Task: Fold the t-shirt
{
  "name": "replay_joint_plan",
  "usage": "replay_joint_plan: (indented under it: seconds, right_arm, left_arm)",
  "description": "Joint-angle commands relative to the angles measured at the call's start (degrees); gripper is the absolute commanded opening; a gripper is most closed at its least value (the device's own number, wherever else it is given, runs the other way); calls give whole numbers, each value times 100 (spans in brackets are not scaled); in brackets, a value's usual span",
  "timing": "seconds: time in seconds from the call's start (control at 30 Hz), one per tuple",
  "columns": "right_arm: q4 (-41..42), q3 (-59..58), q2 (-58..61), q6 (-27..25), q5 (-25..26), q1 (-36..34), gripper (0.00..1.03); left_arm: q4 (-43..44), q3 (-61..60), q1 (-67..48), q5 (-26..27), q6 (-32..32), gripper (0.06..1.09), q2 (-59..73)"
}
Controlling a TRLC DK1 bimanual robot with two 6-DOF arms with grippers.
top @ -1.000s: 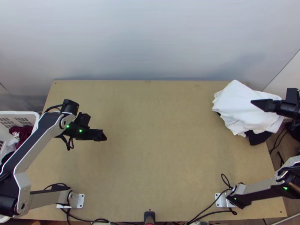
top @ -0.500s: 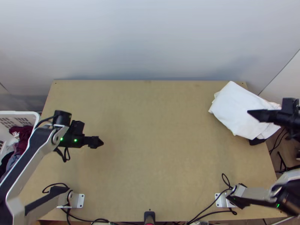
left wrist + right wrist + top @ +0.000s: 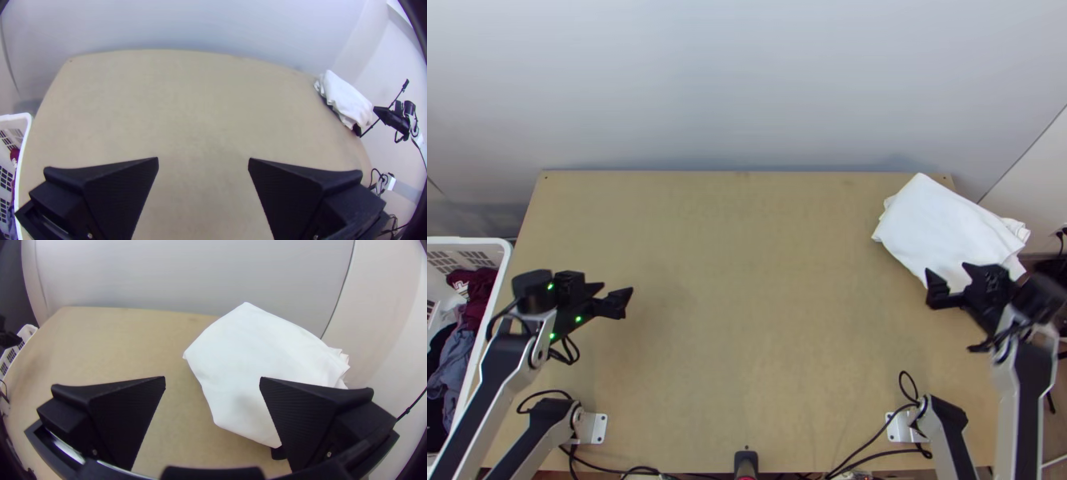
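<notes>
My right gripper (image 3: 947, 278) stands open near the lower edge of a white t-shirt (image 3: 939, 228), which lies folded into a flat bundle at the table's far right corner. In the right wrist view, the right gripper (image 3: 212, 384) has its fingers wide apart, one of them in front of the white cloth (image 3: 249, 369). A bit of black material shows under the cloth. Over the left part of the table is my left gripper (image 3: 613, 292); the left wrist view shows this gripper (image 3: 203, 164) open, with nothing between its fingers.
A white laundry basket (image 3: 495, 308) with dark red, grey and black clothes stands beyond the table's left edge. Cables (image 3: 875, 432) run along the table's near edge. A pale wall (image 3: 747, 88) rises behind the table.
The right gripper has turned and moved down the picture, off the cloth's right side, and now shows open. The left gripper has drawn back to the left. The cloth's upper layer lies flatter than a second ago.
</notes>
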Motion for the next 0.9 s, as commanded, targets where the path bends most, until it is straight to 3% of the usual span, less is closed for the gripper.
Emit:
replay_joint_plan:
  seconds: [0.0, 0.27, 0.43, 0.53, 0.67, 0.87]
  right_arm:
    - [1307, -1471, -1501, 538, 690, 636, 98]
    - [2300, -2324, -2590, 669, 1534, 1375, 98]
    - [2370, -2728, -3575, 669, 1701, 1533, 98]
    - [2274, -2992, -4366, 652, 1762, 1700, 98]
    - [2476, -3053, -4427, 450, 2123, 1586, 99]
    - [2766, -3317, -4419, 546, 2149, 1840, 99]
  left_arm:
    - [747, -698, 312, -87, 455, 104, -906]
    - [2056, -1603, 690, -78, 411, 104, -1609]
    - [2768, -2386, 690, -78, -152, 104, -3262]
    - [2531, -2720, 708, -78, -196, 104, -4606]
    - [2355, -2720, 840, -78, -178, 104, -4615]
    - [2338, -2799, 831, -78, -512, 104, -4615]
